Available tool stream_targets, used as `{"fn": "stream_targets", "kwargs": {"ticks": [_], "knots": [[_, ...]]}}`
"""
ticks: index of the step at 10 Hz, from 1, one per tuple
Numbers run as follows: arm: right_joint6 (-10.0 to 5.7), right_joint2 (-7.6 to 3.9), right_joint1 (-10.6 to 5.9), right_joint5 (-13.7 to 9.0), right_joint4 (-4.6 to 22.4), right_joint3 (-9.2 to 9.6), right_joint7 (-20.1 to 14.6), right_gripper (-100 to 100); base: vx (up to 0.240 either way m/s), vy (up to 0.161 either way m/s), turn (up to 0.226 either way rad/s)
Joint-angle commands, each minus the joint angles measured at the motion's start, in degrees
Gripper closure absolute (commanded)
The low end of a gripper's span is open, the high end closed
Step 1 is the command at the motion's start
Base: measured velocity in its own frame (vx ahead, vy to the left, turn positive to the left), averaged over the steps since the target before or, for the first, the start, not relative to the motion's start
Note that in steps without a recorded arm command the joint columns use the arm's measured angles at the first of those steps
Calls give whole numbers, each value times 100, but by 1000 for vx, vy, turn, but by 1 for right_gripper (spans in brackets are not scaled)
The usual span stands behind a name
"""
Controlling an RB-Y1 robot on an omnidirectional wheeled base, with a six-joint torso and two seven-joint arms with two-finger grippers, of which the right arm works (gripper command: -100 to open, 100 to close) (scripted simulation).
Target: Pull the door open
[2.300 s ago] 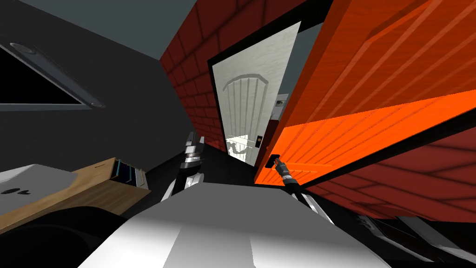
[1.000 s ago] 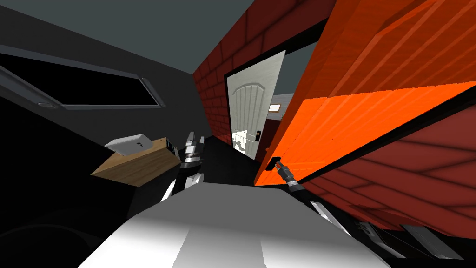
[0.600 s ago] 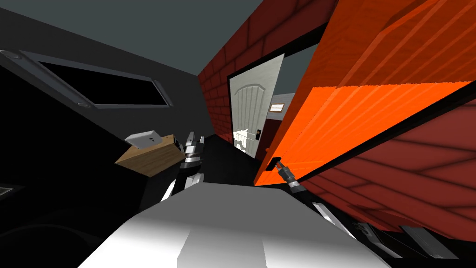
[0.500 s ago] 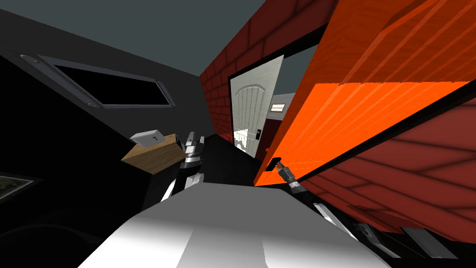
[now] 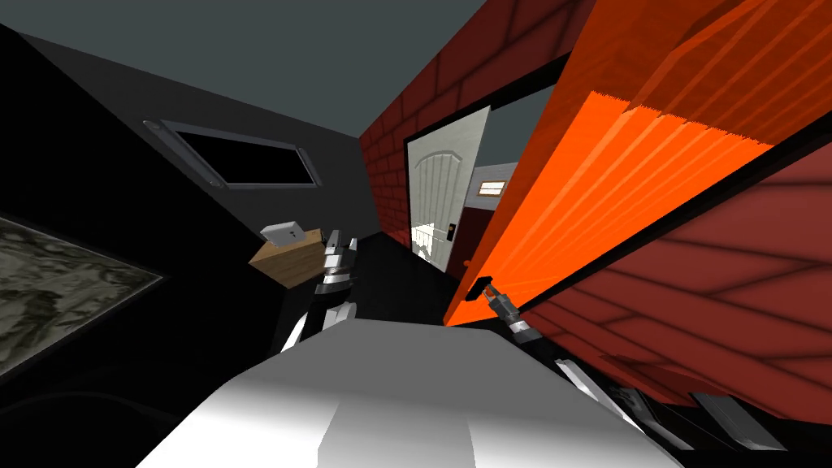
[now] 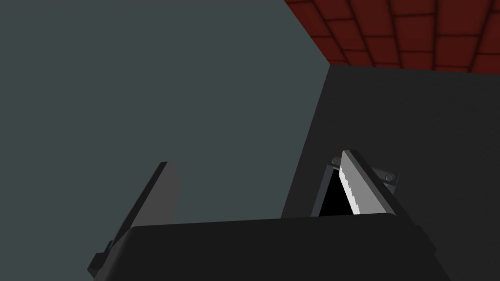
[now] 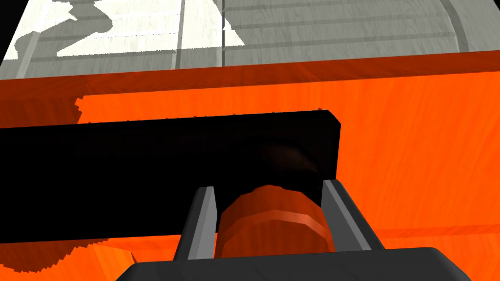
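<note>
— Entry one: right gripper (image 7: 269,189)?
— Narrow; fingers press the orange-brown knob (image 7: 273,227) on its black plate (image 7: 146,161). Orange door (image 5: 617,187): head view, right half, standing open.
— Entry two: left gripper (image 6: 256,160)?
— Spread wide, raised, head view's centre.

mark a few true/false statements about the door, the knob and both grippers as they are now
1. The right gripper is shut on the knob. True.
2. The left gripper is shut on something. False: its fingers stand apart with nothing between them.
3. The knob sits on a black plate on the orange door. True.
4. The left gripper touches the orange door. False: in the head view it is held up well clear of it.
5. A white door shows past the orange door's edge. True.
</note>
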Motion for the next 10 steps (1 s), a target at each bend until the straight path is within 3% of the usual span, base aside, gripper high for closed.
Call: {"fn": "stream_targets", "kwargs": {"ticks": [1,2,10], "knots": [[-119,-68,-1,2,56,-21,-52,100,-183,-103,93],[-67,-31,0,11,38,14,-31,100,-82,-35,21],[-537,-259,-63,83,348,4,-209,100,-189,-93,135]]}}
